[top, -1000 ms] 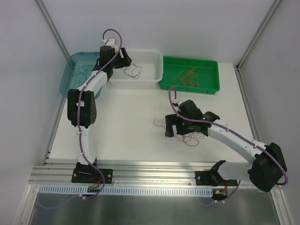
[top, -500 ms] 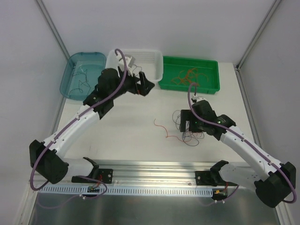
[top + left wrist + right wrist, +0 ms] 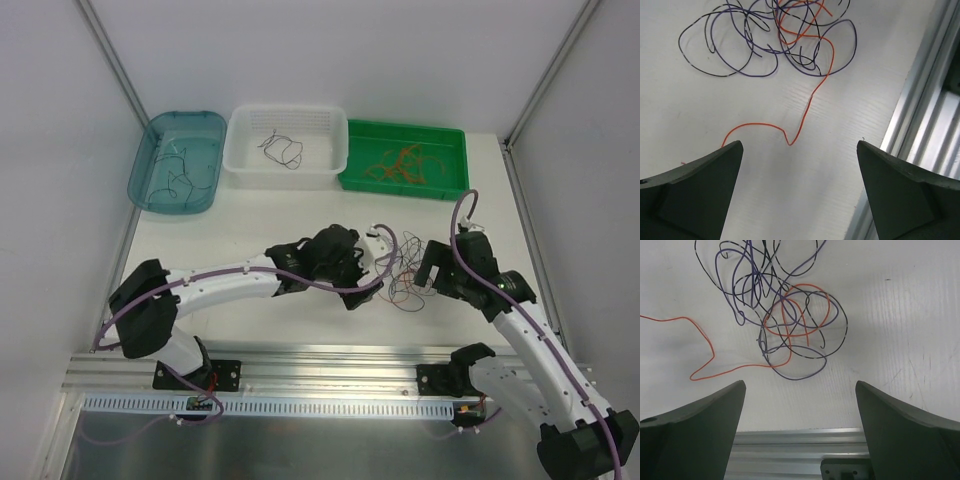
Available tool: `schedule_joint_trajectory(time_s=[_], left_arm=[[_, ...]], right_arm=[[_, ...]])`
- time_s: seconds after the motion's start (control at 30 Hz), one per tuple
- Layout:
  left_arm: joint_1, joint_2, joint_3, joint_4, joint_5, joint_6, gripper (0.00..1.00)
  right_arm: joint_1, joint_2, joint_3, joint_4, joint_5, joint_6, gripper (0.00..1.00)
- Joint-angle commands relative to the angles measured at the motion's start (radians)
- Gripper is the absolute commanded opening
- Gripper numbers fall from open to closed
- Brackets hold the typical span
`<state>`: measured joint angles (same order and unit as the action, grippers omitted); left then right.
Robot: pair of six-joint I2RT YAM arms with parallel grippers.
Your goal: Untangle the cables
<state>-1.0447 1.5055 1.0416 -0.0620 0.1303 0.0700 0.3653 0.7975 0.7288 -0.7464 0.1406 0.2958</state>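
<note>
The cables point(image 3: 406, 278) lie as a loose tangle of thin purple, black and orange wires on the white table between my two grippers. My left gripper point(image 3: 376, 268) is just left of the tangle, open and empty. In the left wrist view the tangle point(image 3: 771, 36) lies ahead of the left gripper point(image 3: 799, 145), and an orange strand point(image 3: 801, 120) trails toward its left finger. My right gripper point(image 3: 436, 272) hovers at the tangle's right side, open and empty. In the right wrist view the tangle point(image 3: 785, 315) lies beyond the right gripper point(image 3: 800, 384), with an orange tail point(image 3: 705, 347) running left.
Along the back edge stand a blue tray point(image 3: 150, 165) with thin wires, a white basket point(image 3: 330, 150) holding a black wire point(image 3: 280, 150), and a green tray point(image 3: 450, 170) with orange wires. The aluminium rail point(image 3: 330, 360) runs along the near edge.
My left arm has swung from the white basket down to the table's middle, beside the tangle, its jaws now wide. A black wire stays in the basket. My right gripper has shifted right.
</note>
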Motion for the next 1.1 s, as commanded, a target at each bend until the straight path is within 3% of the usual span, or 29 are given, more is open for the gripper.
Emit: schedule_joint_trajectory(time_s=[0.0,0.27,0.5,0.6,0.63,0.73,0.77,0.8,1.07], left_arm=[[-0.052,0.111,0.077,-0.012,-0.064,0.18,0.99],[-0.089,0.295,0.202,-0.012,-0.075,0.324,0.95],[-0.092,0.392,0.212,-0.012,-0.073,0.318,0.76],[-0.092,0.392,0.19,-0.013,-0.095,0.301,0.53],[-0.092,0.387,0.177,-0.01,-0.101,0.291,0.37],[-0.092,0.36,0.155,-0.01,-0.11,0.266,0.16],[-0.092,0.349,0.149,-0.01,-0.115,0.26,0.04],[-0.092,0.323,0.132,-0.012,-0.119,0.245,0.0],[-0.092,0.025,0.006,-0.012,-0.092,0.084,0.0]], right_arm=[[-0.026,-0.05,-0.018,-0.027,-0.021,0.026,0.96],[-0.068,-0.113,-0.022,-0.068,-0.015,0.005,0.96],[-0.083,-0.129,-0.042,-0.047,-0.036,0.016,0.96],[-0.088,-0.119,-0.054,-0.03,-0.056,0.016,0.96],[-0.088,-0.11,-0.057,-0.019,-0.064,0.019,0.96],[-0.089,-0.098,-0.074,0.012,-0.093,0.026,0.96],[-0.089,-0.087,-0.084,0.019,-0.101,0.028,0.96],[-0.089,-0.081,-0.088,0.041,-0.127,0.028,0.96],[-0.082,0.055,-0.074,0.159,-0.283,-0.003,0.95]])
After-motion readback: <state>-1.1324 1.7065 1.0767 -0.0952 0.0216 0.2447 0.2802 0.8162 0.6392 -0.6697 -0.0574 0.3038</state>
